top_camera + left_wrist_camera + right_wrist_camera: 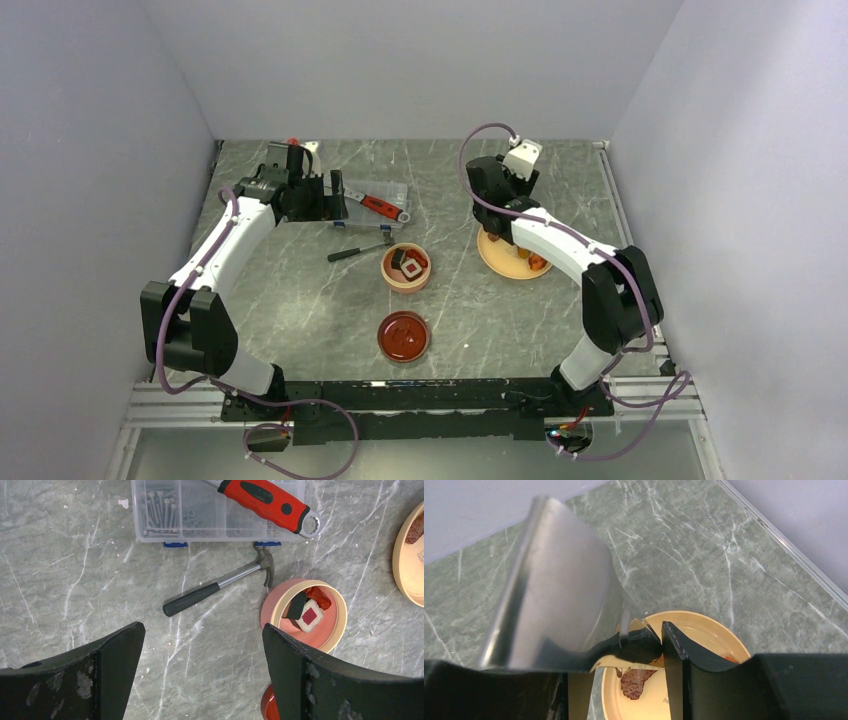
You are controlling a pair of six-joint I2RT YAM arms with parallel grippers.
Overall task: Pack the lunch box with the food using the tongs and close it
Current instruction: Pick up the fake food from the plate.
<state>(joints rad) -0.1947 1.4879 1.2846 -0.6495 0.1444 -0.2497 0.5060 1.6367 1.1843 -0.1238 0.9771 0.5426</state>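
Observation:
The lunch box [406,270] stands open mid-table, its wall [340,625] tan-orange. Inside lie a black-and-white roll [311,616] and a red piece [320,597] of the food. Its dark red lid [404,337] lies apart, nearer the arms. My right gripper [497,215] hangs over the yellow plate [520,262], shut on the grey metal tongs [554,590]; the gripper [624,650] has a brown food piece [634,682] on the plate under it. An orange piece [731,658] peeks out behind the finger. My left gripper [200,630] is open and empty over bare table, left of the box.
A clear case [200,515] of screws with a red-handled wrench [270,500] on it sits at the back. A black-handled hammer [215,587] lies between the case and the lunch box. Side walls close in the table.

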